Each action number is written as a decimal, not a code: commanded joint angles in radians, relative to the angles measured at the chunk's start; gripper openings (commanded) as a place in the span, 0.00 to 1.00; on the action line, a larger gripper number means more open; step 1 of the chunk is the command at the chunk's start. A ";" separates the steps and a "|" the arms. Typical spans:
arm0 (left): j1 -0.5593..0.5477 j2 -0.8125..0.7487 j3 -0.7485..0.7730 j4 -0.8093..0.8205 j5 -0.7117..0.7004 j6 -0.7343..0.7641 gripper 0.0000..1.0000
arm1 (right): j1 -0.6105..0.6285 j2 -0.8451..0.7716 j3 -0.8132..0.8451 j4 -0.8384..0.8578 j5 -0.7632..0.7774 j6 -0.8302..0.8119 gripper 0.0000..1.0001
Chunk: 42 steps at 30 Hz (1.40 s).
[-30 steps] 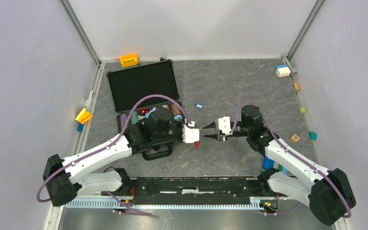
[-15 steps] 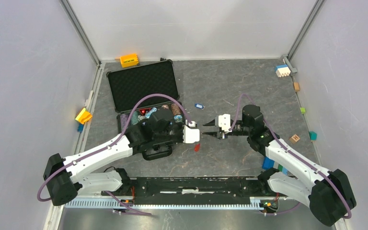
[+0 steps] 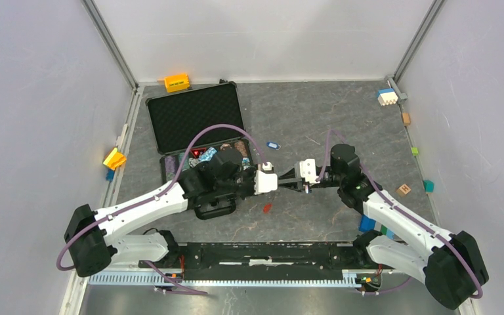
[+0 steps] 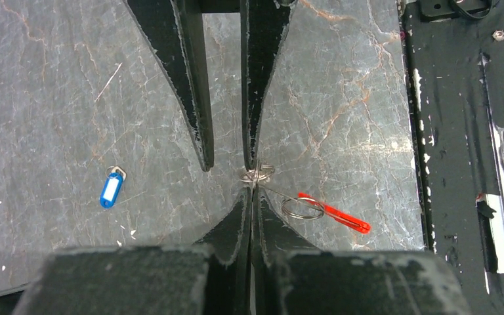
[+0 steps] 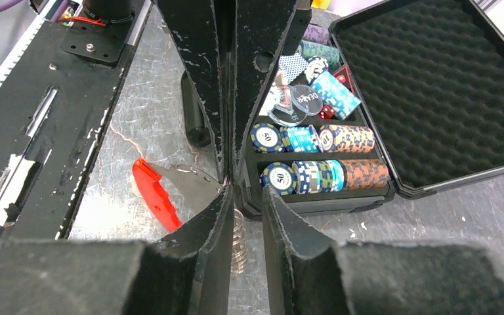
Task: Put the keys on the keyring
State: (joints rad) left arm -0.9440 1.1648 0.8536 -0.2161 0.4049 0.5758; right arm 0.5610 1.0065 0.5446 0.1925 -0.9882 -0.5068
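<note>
The left gripper point(image 4: 251, 190) is clamped fully closed on the keyring point(image 4: 257, 174), the right gripper point(image 4: 228, 164) stands partly open around the same ring, seemingly not pinching it, and the blue key point(image 4: 109, 189) lies well apart on the table point(image 4: 52, 98).

We're counting two hands, the left hand point(image 4: 250, 195) and the right hand point(image 4: 230, 167). One blue key point(image 4: 110, 190) is showing, one keyring point(image 4: 335, 213) too, and one case point(image 3: 197, 118) is sitting open on the counter point(image 3: 341, 111).
</note>
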 commanded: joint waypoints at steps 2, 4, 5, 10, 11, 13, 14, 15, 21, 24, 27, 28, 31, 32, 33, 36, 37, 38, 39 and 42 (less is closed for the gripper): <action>0.014 -0.004 0.047 0.044 0.027 -0.055 0.02 | 0.007 -0.012 0.065 -0.064 0.007 -0.057 0.29; 0.018 -0.012 0.040 0.047 0.026 -0.056 0.02 | 0.007 -0.015 0.076 -0.087 0.041 -0.073 0.32; 0.019 -0.015 0.036 0.049 0.028 -0.054 0.02 | 0.007 -0.019 0.080 -0.092 0.058 -0.073 0.35; 0.028 -0.036 0.016 0.056 0.030 -0.054 0.02 | 0.004 -0.038 0.096 -0.127 0.100 -0.095 0.39; 0.030 -0.039 0.013 0.057 0.031 -0.054 0.02 | 0.004 -0.039 0.101 -0.141 0.098 -0.100 0.39; 0.030 -0.039 0.013 0.062 0.029 -0.058 0.02 | 0.004 -0.037 0.109 -0.165 0.079 -0.112 0.39; 0.030 -0.037 0.012 0.064 0.030 -0.063 0.02 | 0.004 -0.033 0.113 -0.182 0.061 -0.120 0.39; 0.030 -0.037 0.012 0.068 0.028 -0.067 0.02 | 0.004 -0.027 0.117 -0.190 0.045 -0.126 0.39; 0.031 -0.026 0.013 0.088 0.033 -0.094 0.02 | 0.005 0.006 0.119 -0.187 0.010 -0.100 0.39; 0.031 -0.024 0.016 0.087 0.038 -0.100 0.02 | 0.007 0.020 0.121 -0.172 0.011 -0.082 0.32; 0.031 -0.025 0.019 0.087 0.043 -0.105 0.02 | 0.008 0.032 0.121 -0.157 0.006 -0.067 0.30; 0.031 -0.023 0.018 0.088 0.043 -0.105 0.02 | 0.008 0.033 0.120 -0.150 0.005 -0.061 0.29; 0.032 -0.019 0.018 0.089 0.045 -0.106 0.02 | 0.011 0.037 0.118 -0.136 0.002 -0.047 0.28; 0.031 -0.019 0.019 0.088 0.046 -0.106 0.02 | 0.011 0.037 0.117 -0.132 0.000 -0.045 0.27; 0.031 -0.018 0.020 0.089 0.046 -0.107 0.02 | 0.012 0.037 0.117 -0.129 0.000 -0.041 0.26; 0.031 -0.014 0.019 0.089 0.046 -0.108 0.02 | 0.013 0.034 0.111 -0.116 -0.001 -0.031 0.22; 0.031 -0.013 0.019 0.089 0.046 -0.107 0.02 | 0.013 0.034 0.109 -0.113 -0.001 -0.029 0.19; 0.032 -0.013 0.019 0.089 0.047 -0.108 0.02 | 0.013 0.032 0.106 -0.109 -0.001 -0.028 0.17; 0.032 -0.012 0.021 0.089 0.045 -0.108 0.02 | 0.012 0.032 0.104 -0.107 0.000 -0.027 0.15; 0.031 -0.011 0.021 0.094 0.042 -0.112 0.02 | 0.013 0.027 0.096 -0.098 0.008 -0.023 0.00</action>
State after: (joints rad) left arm -0.9157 1.1522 0.8536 -0.1806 0.4217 0.5041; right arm 0.5682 1.0428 0.6209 0.0467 -0.9688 -0.5446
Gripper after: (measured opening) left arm 0.032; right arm 0.046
